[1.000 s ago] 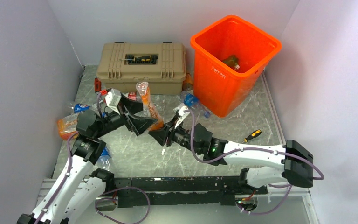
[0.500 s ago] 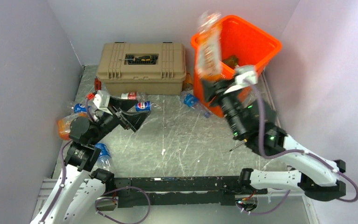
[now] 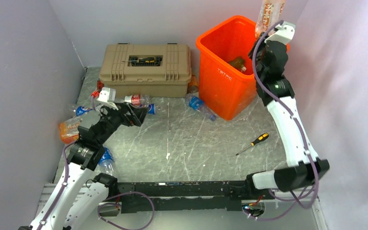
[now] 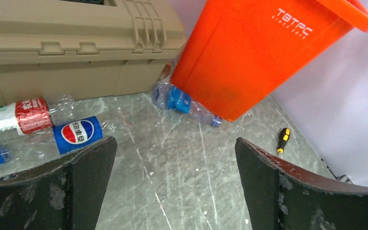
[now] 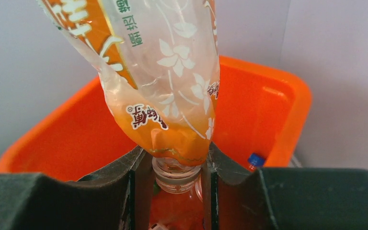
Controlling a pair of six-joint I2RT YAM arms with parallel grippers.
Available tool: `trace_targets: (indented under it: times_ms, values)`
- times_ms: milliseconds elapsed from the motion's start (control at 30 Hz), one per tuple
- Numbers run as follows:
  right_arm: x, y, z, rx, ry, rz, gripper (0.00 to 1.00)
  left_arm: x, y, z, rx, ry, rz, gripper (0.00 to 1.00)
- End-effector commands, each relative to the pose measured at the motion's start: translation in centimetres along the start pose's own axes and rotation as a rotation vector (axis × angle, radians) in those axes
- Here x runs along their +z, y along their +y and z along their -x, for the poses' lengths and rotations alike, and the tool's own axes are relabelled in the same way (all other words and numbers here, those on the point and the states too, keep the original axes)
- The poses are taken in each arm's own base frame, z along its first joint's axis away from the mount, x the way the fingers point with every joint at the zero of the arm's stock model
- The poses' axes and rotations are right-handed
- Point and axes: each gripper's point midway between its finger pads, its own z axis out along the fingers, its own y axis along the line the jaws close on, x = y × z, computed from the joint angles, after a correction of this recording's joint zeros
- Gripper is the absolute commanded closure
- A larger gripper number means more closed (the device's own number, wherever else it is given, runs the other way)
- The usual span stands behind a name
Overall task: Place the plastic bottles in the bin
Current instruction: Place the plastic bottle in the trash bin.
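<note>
My right gripper (image 3: 264, 39) is raised over the right side of the orange bin (image 3: 223, 79), shut on the neck of a large orange-wrapped plastic bottle (image 3: 268, 10). In the right wrist view the fingers clamp the bottle (image 5: 163, 72) just above its open mouth, with the bin (image 5: 76, 139) behind and below. My left gripper (image 3: 135, 116) hangs open and empty over the table in front of the toolbox. Beside its left finger lie a Pepsi bottle (image 4: 74, 133) and a red-label bottle (image 4: 26, 115). A blue-label bottle (image 4: 182, 101) rests against the bin's foot.
A tan toolbox (image 3: 148, 72) stands at the back left with a screwdriver on its lid. Another yellow-handled screwdriver (image 3: 256, 141) lies on the table right of centre. More crushed bottles (image 3: 68, 130) sit along the left wall. A dark bottle (image 3: 237, 63) lies inside the bin.
My right arm has swung up from the table's middle, carrying the orange-wrapped bottle to above the bin. The left gripper has drawn back to the left, still open.
</note>
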Motion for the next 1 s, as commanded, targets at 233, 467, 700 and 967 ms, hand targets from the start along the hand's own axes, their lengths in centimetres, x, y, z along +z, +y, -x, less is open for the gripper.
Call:
trace_targets:
  times_ms: [233, 467, 700, 967]
  values:
    - [4.6, 0.6, -4.8, 0.197, 0.146, 0.141, 0.97, -0.6, 0.4, 2.1, 0.045, -0.071, 0.050, 0.01]
    - [4.6, 0.7, -5.0, 0.217, 0.155, 0.139, 0.19, -0.4, 1.0, 1.9, 0.050, -0.057, 0.076, 0.01]
    - [2.2, 1.1, 0.7, 0.257, 0.059, 0.174, 0.00, -0.1, 1.0, 1.6, 0.048, -0.041, 0.071, 0.01]
    - [-9.1, 4.7, 8.4, 0.334, -0.121, 0.410, 0.00, 0.1, 1.9, 1.2, 0.050, -0.023, 0.120, 0.01]
